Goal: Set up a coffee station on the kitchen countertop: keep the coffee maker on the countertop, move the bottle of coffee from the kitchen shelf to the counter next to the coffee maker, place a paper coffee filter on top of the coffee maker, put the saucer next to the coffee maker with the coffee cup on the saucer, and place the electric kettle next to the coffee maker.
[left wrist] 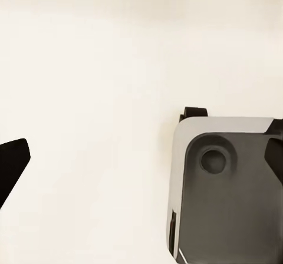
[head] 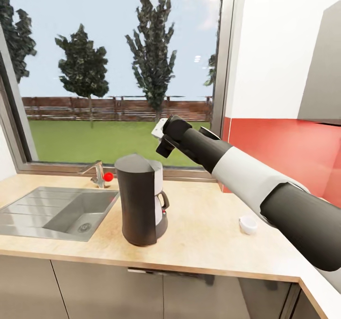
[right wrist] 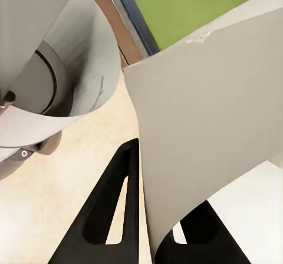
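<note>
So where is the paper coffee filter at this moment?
In the head view the paper coffee filter is held by the right gripper, in the air above and slightly right of the coffee maker, before the window.

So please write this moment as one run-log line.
right gripper: shut on paper coffee filter | position: above coffee maker | filter: not yet placed | coffee cup: on countertop

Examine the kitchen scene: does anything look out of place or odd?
Nothing is spilled or damaged. The coffee maker stands upright on the countertop; the right pincer holds the paper coffee filter above it.
</note>
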